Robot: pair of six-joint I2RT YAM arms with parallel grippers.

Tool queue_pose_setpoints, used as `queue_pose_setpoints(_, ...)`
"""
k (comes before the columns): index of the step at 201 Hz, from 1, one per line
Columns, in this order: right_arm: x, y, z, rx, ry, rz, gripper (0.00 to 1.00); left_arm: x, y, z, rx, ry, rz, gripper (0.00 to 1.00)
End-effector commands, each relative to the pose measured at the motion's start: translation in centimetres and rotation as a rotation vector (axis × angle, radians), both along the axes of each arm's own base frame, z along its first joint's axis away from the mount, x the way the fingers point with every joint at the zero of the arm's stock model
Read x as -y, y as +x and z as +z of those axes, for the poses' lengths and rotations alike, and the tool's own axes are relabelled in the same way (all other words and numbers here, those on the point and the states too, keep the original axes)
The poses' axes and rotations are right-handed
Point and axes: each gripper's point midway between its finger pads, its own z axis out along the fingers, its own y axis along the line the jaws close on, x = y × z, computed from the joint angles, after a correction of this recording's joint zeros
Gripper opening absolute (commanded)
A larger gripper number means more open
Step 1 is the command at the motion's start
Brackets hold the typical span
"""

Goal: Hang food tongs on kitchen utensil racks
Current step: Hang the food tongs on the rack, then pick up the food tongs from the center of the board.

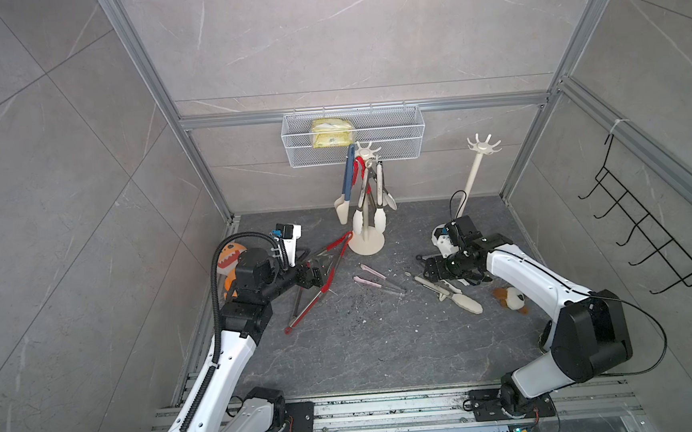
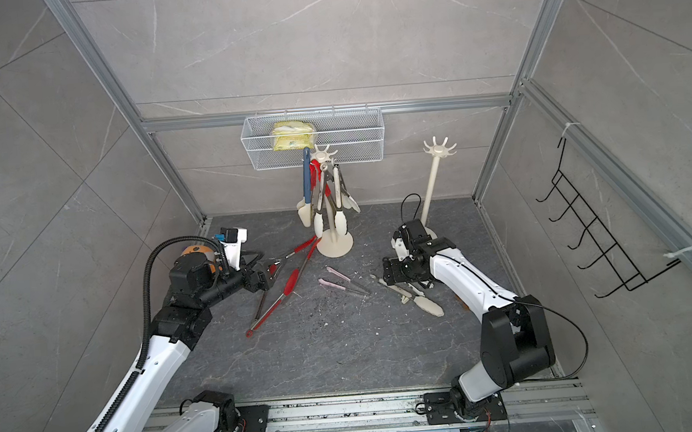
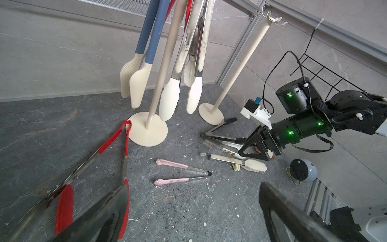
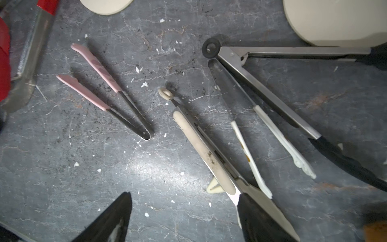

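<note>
Presently left fingers (image 3: 100, 220) gape at red tongs (image 3: 114, 138), right fingers (image 4: 257, 222) above cream tongs (image 4: 201, 148).

This is a robotics lab cell dressed as a kitchen corner, not a real home. Grey marble-look tile panels (image 1: 365, 36) sit in a bare aluminium extrusion frame (image 1: 362, 110). Two white-and-black robot arms (image 1: 229, 358) are mounted on a metal rail (image 1: 391, 414) at 6 o'clock.

The kitchen props are a white wire-mesh basket (image 1: 393, 138) holding yellow sponge-like pads (image 1: 331, 133) at 12 o'clock, a black wire hook rack (image 1: 646, 237) at 3 o'clock, and cream pole utensil racks (image 1: 474, 174) standing on the dark stone-look floor (image 1: 366, 349).
</note>
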Motion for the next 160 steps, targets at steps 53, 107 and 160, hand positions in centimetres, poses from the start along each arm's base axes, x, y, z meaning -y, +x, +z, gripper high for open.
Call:
queue_pose_setpoints(53,0.6,-0.1,-3.7,-0.099,-0.078,0.049,0.65,0.0,0.0,2.1,0.069,-0.03,0.009,1.0)
queue_pose_setpoints(107,-0.1,-0.3,-5.7,-0.176,-0.085,0.112,0.55,0.6,-0.1,1.1,0.006,-0.017,-0.014,1.0)
queue_pose_setpoints(160,0.3,0.2,-7.0,-0.179,-0.147,0.144,0.5,0.2,-0.5,-0.2,-0.024,-0.01,0.01,1.0)
